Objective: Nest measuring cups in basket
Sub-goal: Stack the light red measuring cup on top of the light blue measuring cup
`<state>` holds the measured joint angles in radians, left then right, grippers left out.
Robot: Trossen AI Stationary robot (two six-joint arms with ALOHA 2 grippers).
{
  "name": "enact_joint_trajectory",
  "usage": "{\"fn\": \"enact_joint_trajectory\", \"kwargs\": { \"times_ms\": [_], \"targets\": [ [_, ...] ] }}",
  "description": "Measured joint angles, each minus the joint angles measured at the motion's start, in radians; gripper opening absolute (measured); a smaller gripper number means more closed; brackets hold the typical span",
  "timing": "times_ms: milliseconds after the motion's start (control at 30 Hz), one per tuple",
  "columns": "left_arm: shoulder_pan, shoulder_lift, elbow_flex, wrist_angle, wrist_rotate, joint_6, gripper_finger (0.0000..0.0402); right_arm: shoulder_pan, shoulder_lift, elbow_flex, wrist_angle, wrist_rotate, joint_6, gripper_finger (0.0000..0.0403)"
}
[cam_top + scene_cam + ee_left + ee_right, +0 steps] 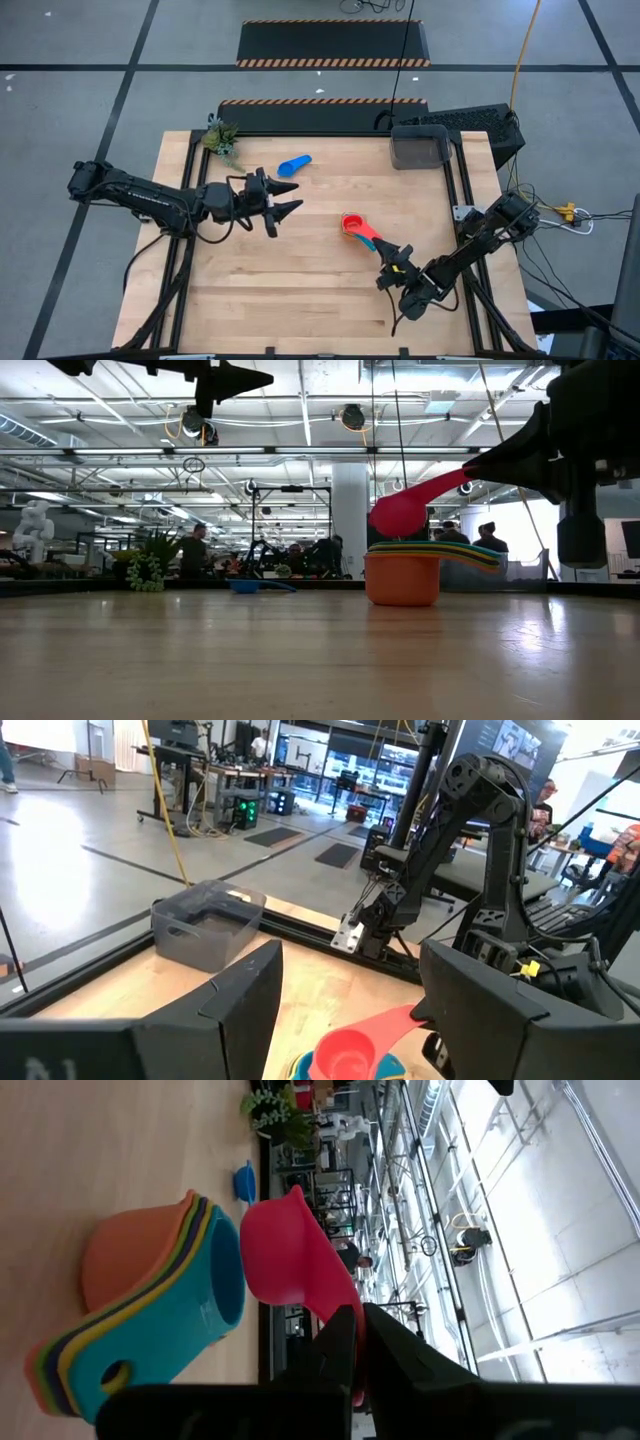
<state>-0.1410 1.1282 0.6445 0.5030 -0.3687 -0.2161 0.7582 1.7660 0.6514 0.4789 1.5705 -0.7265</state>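
Nearest the low camera: bare wooden surface [300,660]. At left, left gripper [283,203] hovering idle, jaws wide and empty; blue cup [295,165] lying alone beyond. Centre, nested stack [405,575] standing outside the basket [420,147]. At right, right gripper [399,262], jaws shut on red cup [400,512] handle, poised over the stack. Nesting step underway; next likely calls for lowering squarely, then releasing.

Bright overhead light; window glare in wrist views; low-view foreground tabletop [300,670] blurred.
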Motion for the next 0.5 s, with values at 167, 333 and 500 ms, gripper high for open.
{"fn": "enact_joint_trajectory", "kwargs": {
  "times_ms": [167,333,500],
  "targets": [
    [0.000,0.000,0.000,-0.001,0.000,0.000,0.0237,0.000,0.000,0.000,-0.003,0.000,0.004,0.0000],
    [0.000,0.000,0.000,-0.001,0.000,0.000,0.0237,-0.001,0.000,0.000,-0.050,0.000,0.013,0.0019],
    [0.000,0.000,0.000,-0.002,0.000,0.000,0.0237,-0.006,0.000,0.000,-0.058,0.000,0.023,0.0058]
  ]
}}
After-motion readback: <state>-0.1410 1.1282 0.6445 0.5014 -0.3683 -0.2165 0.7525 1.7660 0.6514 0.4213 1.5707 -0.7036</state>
